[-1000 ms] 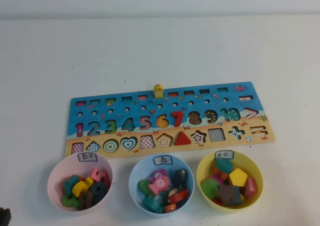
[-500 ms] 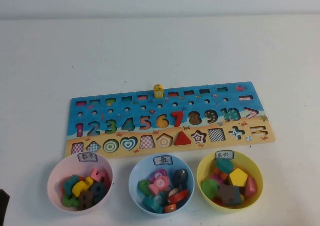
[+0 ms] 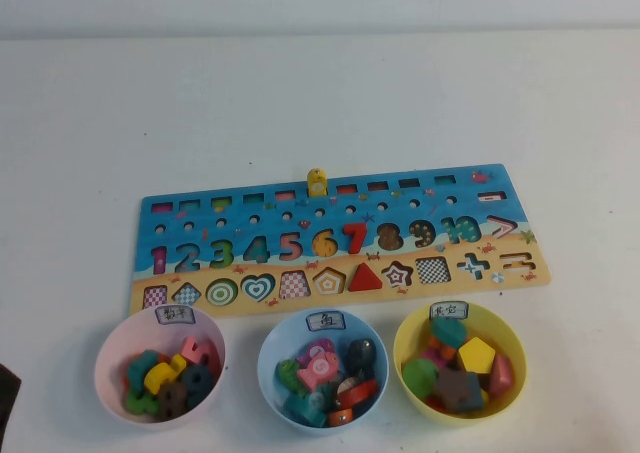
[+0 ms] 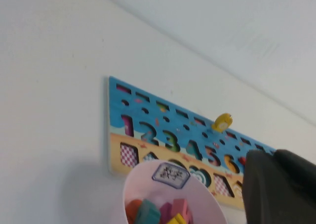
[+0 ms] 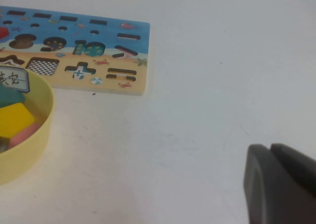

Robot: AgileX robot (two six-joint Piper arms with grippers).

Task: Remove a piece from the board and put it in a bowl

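The small yellow piece [image 3: 317, 182] stands upright in a slot on the far edge of the long blue and sandy board [image 3: 470, 198]. It also shows in the left wrist view [image 4: 222, 121], on the board [image 4: 114, 93]. The light blue bowl [image 3: 268, 358], with a white label on its rim, sits in front of the board's middle and holds several pieces. My left gripper [image 3: 6, 413] is at the table's near left corner, shut and empty [image 4: 276, 184], beside the pink bowl. My right gripper [image 5: 276, 184] is out of the high view, shut and empty, over bare table right of the board [image 5: 108, 41].
A pink bowl [image 3: 110, 353] with number pieces sits front left, and it also shows in the left wrist view [image 4: 143, 184]. A yellow bowl [image 3: 405, 358] with shape pieces sits front right, and its rim shows in the right wrist view [image 5: 34, 130]. White table lies beyond the board.
The dark left gripper has come a little further into the bottom left corner of the high view. Nothing else has moved.
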